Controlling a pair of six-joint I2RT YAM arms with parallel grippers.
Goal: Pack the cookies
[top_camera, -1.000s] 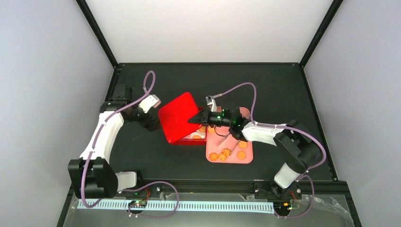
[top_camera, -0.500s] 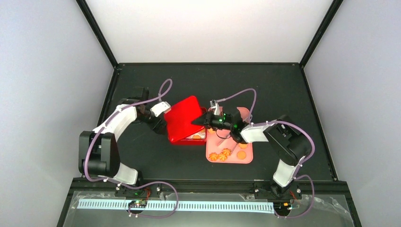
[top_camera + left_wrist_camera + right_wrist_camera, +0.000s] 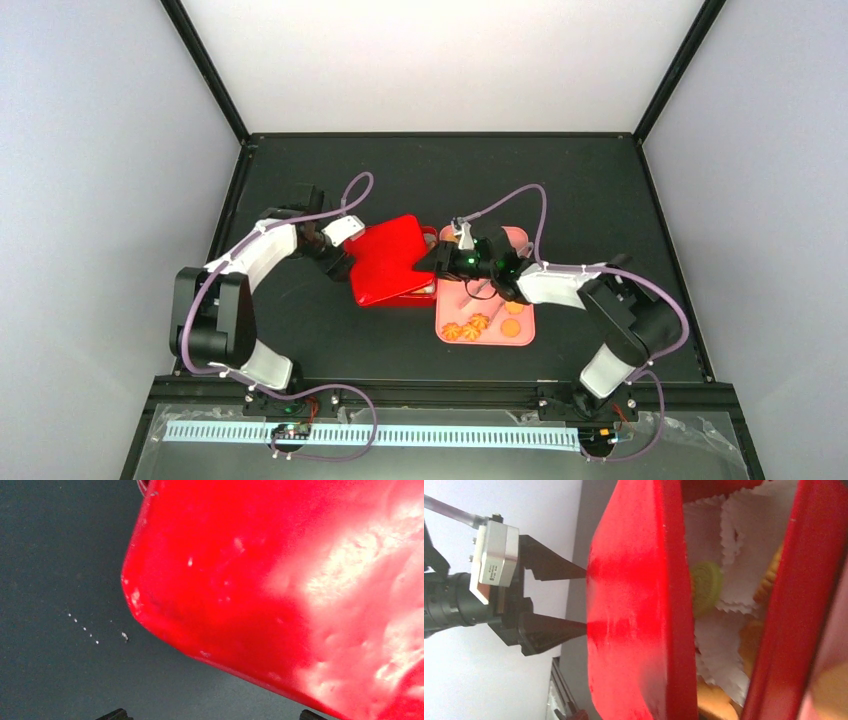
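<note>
A red lid (image 3: 393,258) hangs tilted over the red box (image 3: 425,297), covering most of it. My right gripper (image 3: 428,264) is shut on the lid's right edge. Its wrist view shows the lid (image 3: 639,605) edge-on and the box rim (image 3: 809,605). Inside the box, cookies lie in white paper cups (image 3: 744,555): a green one (image 3: 706,582) and orange ones (image 3: 751,640). My left gripper (image 3: 345,263) is open, its fingertips (image 3: 580,572) against the lid's left side (image 3: 280,580). More orange cookies (image 3: 475,324) lie on a pink tray (image 3: 525,340).
The pink tray sits right of the box, under my right arm. Metal tongs (image 3: 478,291) lie on it. Small white crumbs (image 3: 124,636) dot the black table (image 3: 560,190). Black frame posts and white walls ring the table.
My left gripper has moved right and pushed in against the lid's left side. The lid has shifted right and lower over the box, hiding more of the inside. My right gripper shifted slightly right.
</note>
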